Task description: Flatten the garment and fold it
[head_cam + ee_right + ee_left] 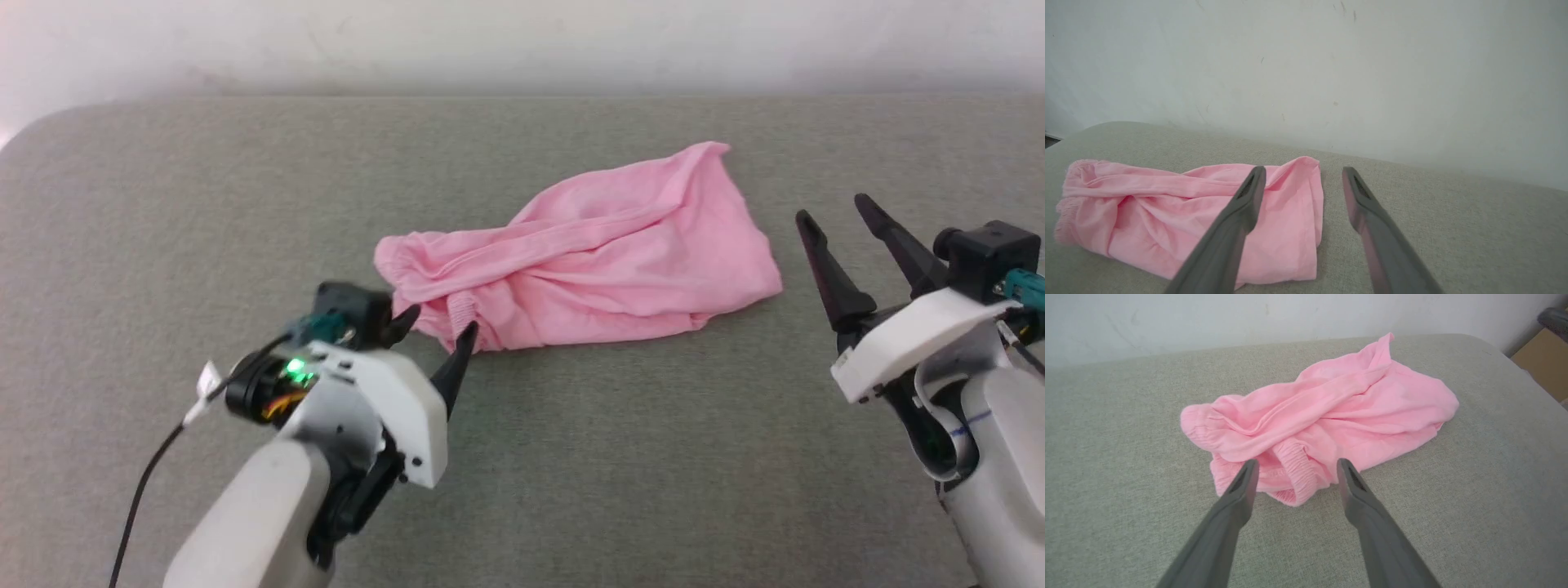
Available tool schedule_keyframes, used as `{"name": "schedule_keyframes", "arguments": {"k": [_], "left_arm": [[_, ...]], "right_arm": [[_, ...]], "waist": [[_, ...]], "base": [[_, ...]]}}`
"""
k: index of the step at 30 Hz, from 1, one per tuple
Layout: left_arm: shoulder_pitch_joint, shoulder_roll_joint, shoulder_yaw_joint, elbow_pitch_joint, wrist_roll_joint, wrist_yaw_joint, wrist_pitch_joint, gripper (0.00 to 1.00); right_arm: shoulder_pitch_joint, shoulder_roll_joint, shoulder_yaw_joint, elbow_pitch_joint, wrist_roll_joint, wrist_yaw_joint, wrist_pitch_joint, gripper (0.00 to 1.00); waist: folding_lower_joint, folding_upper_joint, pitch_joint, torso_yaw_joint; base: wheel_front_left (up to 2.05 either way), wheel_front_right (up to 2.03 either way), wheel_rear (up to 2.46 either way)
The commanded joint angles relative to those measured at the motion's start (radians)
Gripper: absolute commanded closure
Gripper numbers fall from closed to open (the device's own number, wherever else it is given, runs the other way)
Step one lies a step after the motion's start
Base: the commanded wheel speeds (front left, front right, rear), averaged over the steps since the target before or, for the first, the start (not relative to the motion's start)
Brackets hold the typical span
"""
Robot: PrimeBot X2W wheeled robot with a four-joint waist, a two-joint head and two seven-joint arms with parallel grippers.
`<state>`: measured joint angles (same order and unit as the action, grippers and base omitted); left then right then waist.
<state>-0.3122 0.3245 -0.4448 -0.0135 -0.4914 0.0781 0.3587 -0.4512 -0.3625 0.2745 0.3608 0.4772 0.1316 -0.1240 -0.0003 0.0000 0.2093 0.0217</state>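
Garment (588,261) bunched; left arm (269,490) at waistband (460,308), right arm (996,457) aside.

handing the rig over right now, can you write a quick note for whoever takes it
Left gripper: open, holding nothing, fingers either side of the gathered waistband end of the garment.
Right gripper: open, holding nothing, beside the garment's opposite end and apart from it.
Garment: lies on the grey padded surface, bunched, twisted and wrinkled.
Done: no flattening or fold to be seen.
Left: probably grasp the two ends, spread it flat, then fold.
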Motion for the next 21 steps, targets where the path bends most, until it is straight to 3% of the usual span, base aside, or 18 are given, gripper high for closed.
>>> {"name": "schedule_keyframes", "arguments": {"k": [1,7,14,15,16,17,18,21], "left_arm": [[-0.051,0.010,-0.015,0.017,0.006,-0.017,0.048,0.00],[-0.160,0.020,-0.047,0.147,0.024,-0.035,0.156,0.00],[-0.206,0.024,-0.074,0.307,0.014,-0.045,0.264,0.00],[-0.203,0.023,-0.078,0.318,0.006,-0.050,0.281,0.24],[-0.200,0.022,-0.084,0.325,0.001,-0.055,0.294,0.61],[-0.196,0.020,-0.088,0.328,-0.007,-0.062,0.303,0.89],[-0.191,0.017,-0.092,0.331,-0.018,-0.070,0.314,1.00],[-0.188,0.016,-0.099,0.331,-0.029,-0.083,0.332,1.00]], "right_arm": [[0.040,0.019,-0.029,-0.072,-0.026,-0.001,0.040,0.00],[0.103,0.055,-0.092,-0.239,-0.074,-0.001,0.142,0.00],[0.114,0.059,-0.102,-0.294,-0.070,-0.001,0.227,0.00],[0.110,0.055,-0.102,-0.289,-0.062,-0.001,0.241,0.00],[0.105,0.050,-0.099,-0.283,-0.055,-0.001,0.256,0.00],[0.096,0.046,-0.099,-0.278,-0.048,-0.001,0.267,0.00],[0.086,0.043,-0.096,-0.268,-0.038,-0.001,0.283,0.00],[0.061,0.034,-0.090,-0.245,-0.017,-0.001,0.314,0.00]], "waist": [[0.0003,0.0000,0.010,-0.055],[0.0003,0.0000,0.078,-0.097],[0.0003,0.0000,0.124,-0.122],[0.0003,0.0000,0.128,-0.122],[0.0003,0.0000,0.131,-0.121],[0.0003,0.0000,0.134,-0.118],[0.0003,0.0000,0.137,-0.115],[0.0003,0.0000,0.144,-0.102]], "base": [[0.00,0.00,0.00],[0.00,0.00,0.00],[0.00,0.00,0.00],[0.00,0.00,0.00],[0.00,0.00,0.00],[0.00,0.00,0.00],[0.00,0.00,0.00],[0.00,0.00,0.00]]}}
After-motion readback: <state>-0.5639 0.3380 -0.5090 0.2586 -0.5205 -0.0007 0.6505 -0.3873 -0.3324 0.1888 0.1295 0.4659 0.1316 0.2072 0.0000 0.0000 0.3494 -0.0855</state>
